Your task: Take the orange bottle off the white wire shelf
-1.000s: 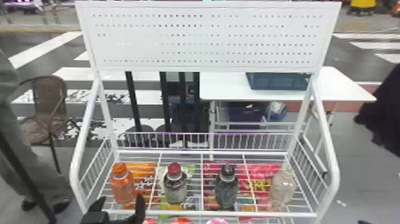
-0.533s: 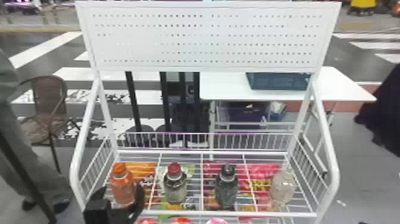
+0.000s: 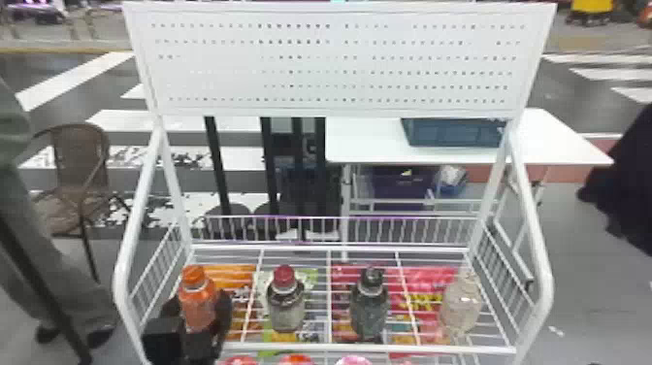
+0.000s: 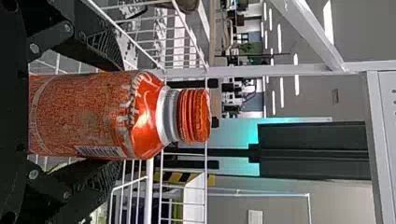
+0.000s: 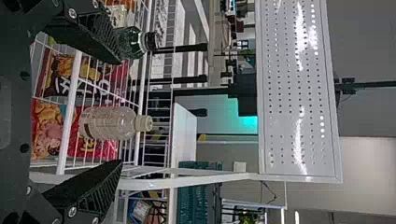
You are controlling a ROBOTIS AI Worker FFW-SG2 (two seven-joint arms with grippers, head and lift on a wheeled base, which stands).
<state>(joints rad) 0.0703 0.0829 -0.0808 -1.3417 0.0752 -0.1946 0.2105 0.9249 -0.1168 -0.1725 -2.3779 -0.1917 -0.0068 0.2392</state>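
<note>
Left pincer (image 3: 196, 305) is staying at the bottom left of the head view, with its arm low and its black fingers pointing forward over the front rail. It is closing: the two fingers are standing apart, one on each side of the orange bottle (image 3: 198, 308). Whether they are touching its sides, I cannot tell. This bottle is standing upright at the left front of the white wire shelf (image 3: 373, 347), and its cap is rising above the fingers.

Right pincer (image 5: 122, 112) is keeping its fingers well spread, as the right wrist view is showing, and nothing is sitting in its grasp.

Along the same shelf, going to the right, three more bottles are standing in a row: one with dark red cap (image 3: 285, 303), one with black cap (image 3: 369, 306), and one pale bottle (image 3: 461, 308). Snack bags (image 3: 422, 286) are lying below the wires. Behind and above, a white perforated panel (image 3: 359, 65) is spanning the rack. Farther back, a white table (image 3: 368, 143) is carrying a blue bin (image 3: 451, 133), and a brown chair (image 3: 80, 165) is standing at the left.
</note>
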